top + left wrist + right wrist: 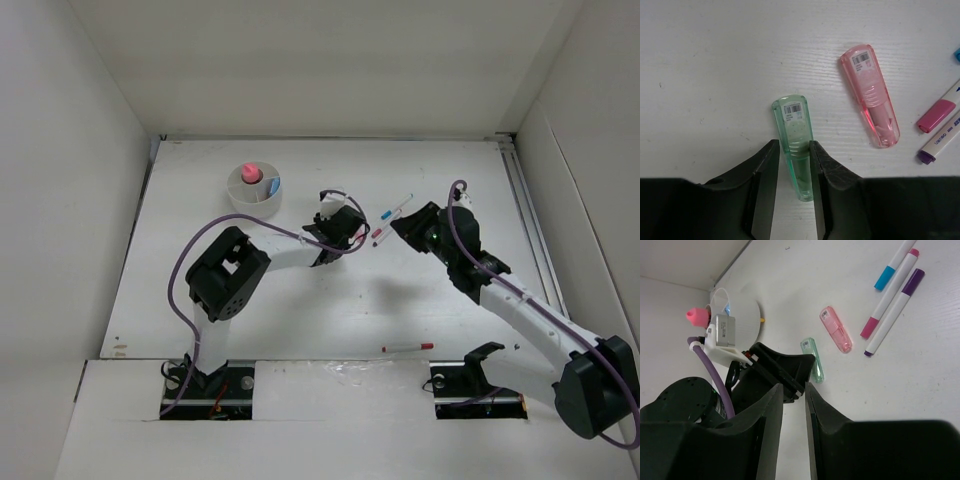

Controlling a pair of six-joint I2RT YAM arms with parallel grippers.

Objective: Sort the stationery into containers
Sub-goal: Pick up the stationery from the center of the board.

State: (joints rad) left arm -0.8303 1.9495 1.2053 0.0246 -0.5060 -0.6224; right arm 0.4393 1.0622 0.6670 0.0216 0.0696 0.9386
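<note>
A clear green block (796, 130) lies on the table under the open fingers of my left gripper (792, 145); most of it, with both ends, shows in the right wrist view (813, 360). A clear pink block (870, 95) lies just right of it. Beyond are three white pens (890, 295) with blue, pink and purple caps. The round white cup (255, 190) holds a pink cylinder (251, 174). My right gripper (794, 386) hovers to the right of the left gripper (785, 367), narrowly open with nothing between its fingers.
A red-capped pen (408, 347) lies alone near the front edge, between the arm bases. White walls close in the table on the left, back and right. The left arm's purple cable (185, 290) loops out to its left.
</note>
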